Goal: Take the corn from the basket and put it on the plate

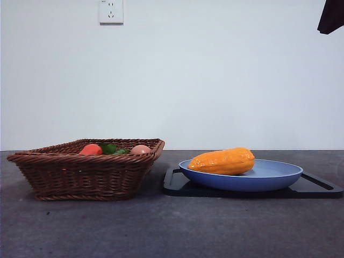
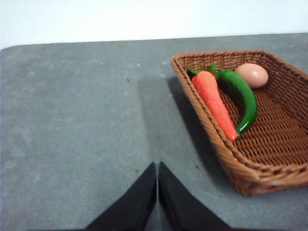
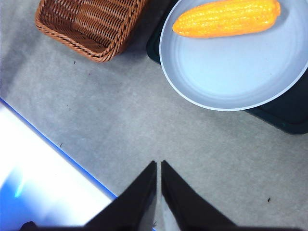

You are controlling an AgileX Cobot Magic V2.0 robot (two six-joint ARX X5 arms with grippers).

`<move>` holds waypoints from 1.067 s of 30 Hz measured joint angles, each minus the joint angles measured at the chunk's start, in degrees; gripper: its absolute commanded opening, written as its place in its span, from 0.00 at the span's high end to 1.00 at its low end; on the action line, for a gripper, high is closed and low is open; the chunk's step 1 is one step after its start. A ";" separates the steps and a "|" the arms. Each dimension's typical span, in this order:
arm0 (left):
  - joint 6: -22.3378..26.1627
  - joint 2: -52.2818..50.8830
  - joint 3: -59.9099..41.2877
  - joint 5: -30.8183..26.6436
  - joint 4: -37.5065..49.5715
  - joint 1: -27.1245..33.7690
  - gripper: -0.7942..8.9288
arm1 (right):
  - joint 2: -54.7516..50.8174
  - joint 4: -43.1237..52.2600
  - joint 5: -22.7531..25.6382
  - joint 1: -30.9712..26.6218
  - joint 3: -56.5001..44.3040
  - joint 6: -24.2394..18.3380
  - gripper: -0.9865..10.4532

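The corn (image 1: 223,161) is seen lying on its side on the plate (image 1: 279,180), toward the plate's edge nearest the basket (image 1: 80,174), with its tapered end pointed at the basket. The rest of the plate's blue surface is left bare. The plate is carried by a flat black tray (image 1: 317,189), which is set just beside the basket on the grey table (image 1: 172,231).

Three items are held in the basket: an orange-red carrot (image 2: 215,102), a curved green pepper (image 2: 242,96) lying alongside it and touching it, and a small peach-coloured egg (image 2: 252,75) near the far wall.

The left gripper (image 2: 157,168) is held above bare table beside the basket, its jaws pressed together with nothing between them. The right gripper (image 3: 159,166) is held above the table, near the plate's rim and clear of it; its jaws are likewise closed on nothing. In the front view only a dark tip of an arm (image 1: 331,16) is shown at the upper corner.
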 measured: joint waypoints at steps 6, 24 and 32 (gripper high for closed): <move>-0.22 -1.88 0.11 -0.55 -0.70 0.00 0.91 | 0.00 0.00 0.00 0.00 0.00 0.00 0.91; -1.03 -1.88 0.11 -0.55 -0.72 0.00 0.91 | 0.00 0.00 0.00 0.00 0.00 0.00 0.91; -1.03 -1.88 0.11 -0.55 -0.72 0.00 0.91 | 0.00 0.00 0.00 0.00 0.00 0.02 0.91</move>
